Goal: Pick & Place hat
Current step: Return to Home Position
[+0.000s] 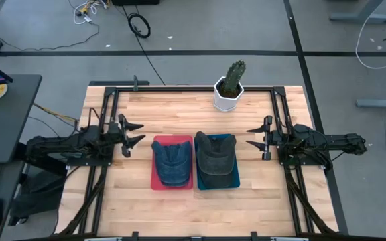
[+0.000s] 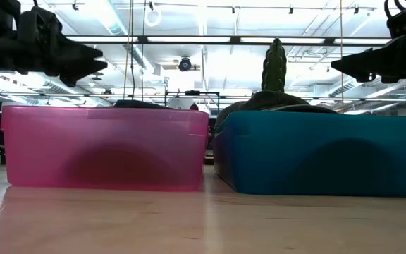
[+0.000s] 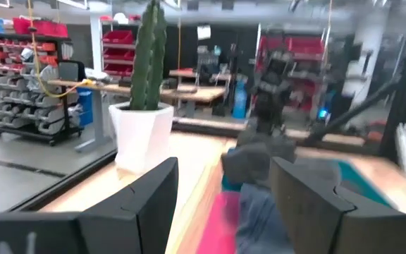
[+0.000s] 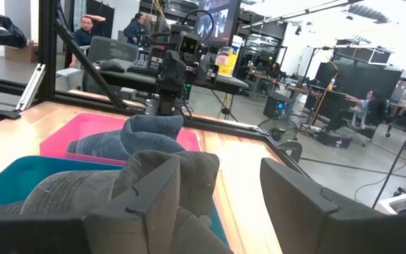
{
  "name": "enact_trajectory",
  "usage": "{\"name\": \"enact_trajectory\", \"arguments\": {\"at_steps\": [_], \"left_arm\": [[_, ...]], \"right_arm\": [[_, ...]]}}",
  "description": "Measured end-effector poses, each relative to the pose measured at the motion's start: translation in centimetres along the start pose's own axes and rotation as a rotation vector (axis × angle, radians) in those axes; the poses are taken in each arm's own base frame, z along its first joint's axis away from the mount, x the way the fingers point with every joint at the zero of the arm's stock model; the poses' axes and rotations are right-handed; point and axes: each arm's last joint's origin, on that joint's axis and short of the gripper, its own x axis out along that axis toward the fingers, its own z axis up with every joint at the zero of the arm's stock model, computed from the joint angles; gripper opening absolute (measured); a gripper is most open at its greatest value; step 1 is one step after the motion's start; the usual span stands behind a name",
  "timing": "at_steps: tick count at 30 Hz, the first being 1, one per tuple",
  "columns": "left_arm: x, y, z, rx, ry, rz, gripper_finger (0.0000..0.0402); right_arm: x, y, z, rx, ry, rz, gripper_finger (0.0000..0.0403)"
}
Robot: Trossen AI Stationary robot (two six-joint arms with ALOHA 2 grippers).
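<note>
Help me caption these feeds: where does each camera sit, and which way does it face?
High: overhead, straight down; both arms, left hand and right hand open.
Low: table height, level across red bin and blue bin; hands overhead.
Left wrist: faces cactus; own fingers.
Right wrist: faces black cap, blue cap; own fingers.
All show both bins.
</note>
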Motion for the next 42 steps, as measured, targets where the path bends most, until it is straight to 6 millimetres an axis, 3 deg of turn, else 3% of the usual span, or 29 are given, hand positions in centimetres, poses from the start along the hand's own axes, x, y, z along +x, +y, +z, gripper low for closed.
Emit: {"name": "enact_trajectory", "arguments": {"at_steps": [17, 42], "left_arm": [[-0.03, -0.29, -0.72, 0.129, 0.073, -0.113, 0.0227], [0.00, -0.28, -0.49, 0.092, 0.045, -0.106, 0.0227]], "right_arm": [[0.00, 0.00, 0.00, 0.000, 0.000, 0.000, 0.0201], [0.00, 0.00, 0.00, 0.000, 0.000, 0.000, 0.0201]]}}
